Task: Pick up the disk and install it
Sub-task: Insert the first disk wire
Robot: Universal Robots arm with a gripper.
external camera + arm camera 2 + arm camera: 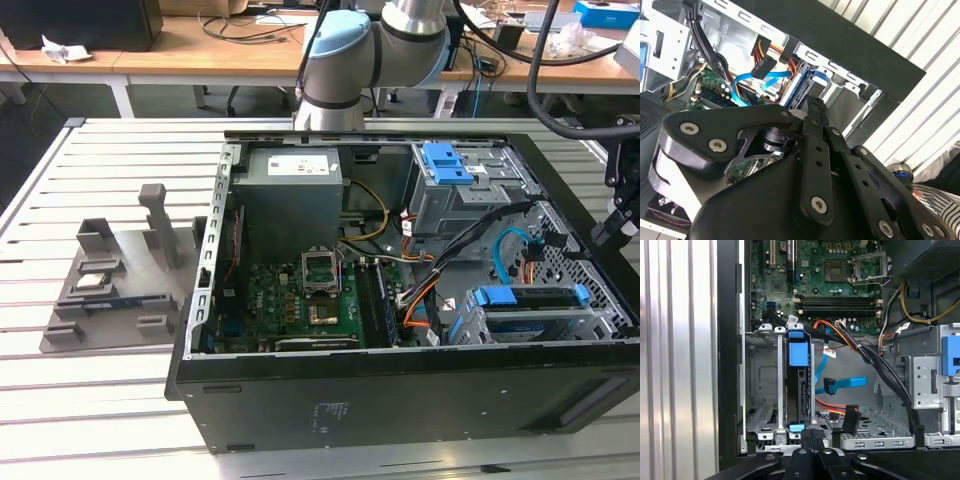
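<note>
The disk (530, 297) sits edge-up in the grey drive cage (500, 325) at the case corner on the exterior view's right. Its blue carrier frame shows along the top. In the first wrist view the disk (797, 390) stands upright in its slot, with blue tabs at both ends. My gripper (813, 436) hovers just off the slot's end, fingers together and holding nothing. In the exterior view the gripper (612, 228) hangs over the case's right wall. In the second wrist view the fingers (812, 107) point toward the cage.
The open black computer case (400, 400) lies on a slatted metal table (110, 400). Orange and blue cables (840, 385) run beside the cage. A second cage with a blue latch (447, 162) is at the back. A grey fixture (110, 285) holding a small chip lies left.
</note>
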